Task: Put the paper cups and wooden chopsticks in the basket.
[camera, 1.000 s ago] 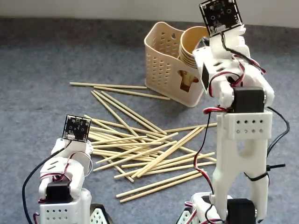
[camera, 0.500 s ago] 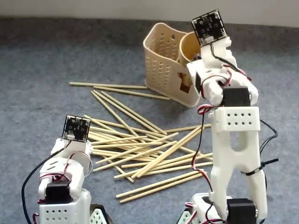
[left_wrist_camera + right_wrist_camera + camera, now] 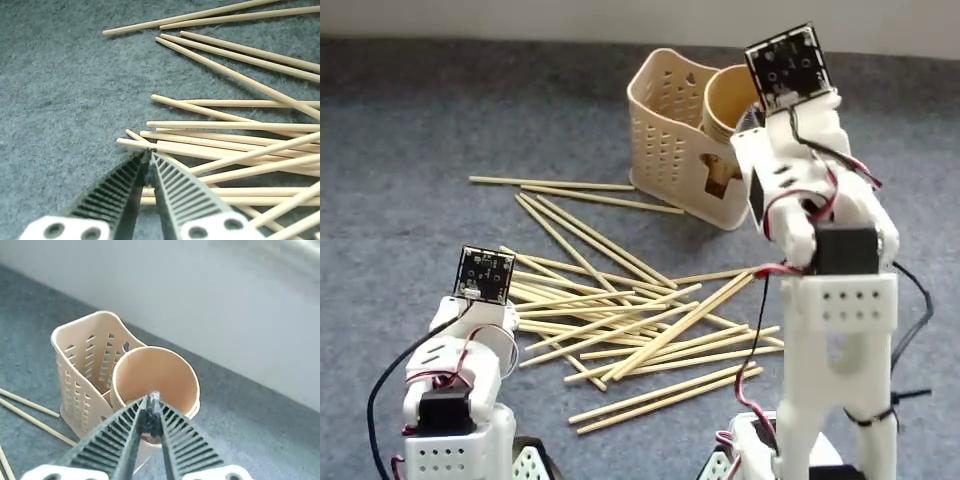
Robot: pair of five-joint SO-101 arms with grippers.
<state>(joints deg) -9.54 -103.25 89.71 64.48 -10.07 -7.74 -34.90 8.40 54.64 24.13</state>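
paper cups (image 3: 725,95) and basket (image 3: 665,130) partly behind the right arm (image 3: 835,290); chopsticks (image 3: 240,125) partly past the left wrist view's edge

One basket (image 3: 665,140), one stack of paper cups (image 3: 728,100), roughly two dozen wooden chopsticks (image 3: 680,326).

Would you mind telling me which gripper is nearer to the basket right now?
Right. The right gripper hangs over the paper cups standing in the basket; the left gripper sits low over the scattered chopsticks, well away from it.

shells (image 3: 840,340): white, perforated | servos (image 3: 847,250): black | cables (image 3: 757,330): red, black | left tool (image 3: 150,150): dark, ribbed
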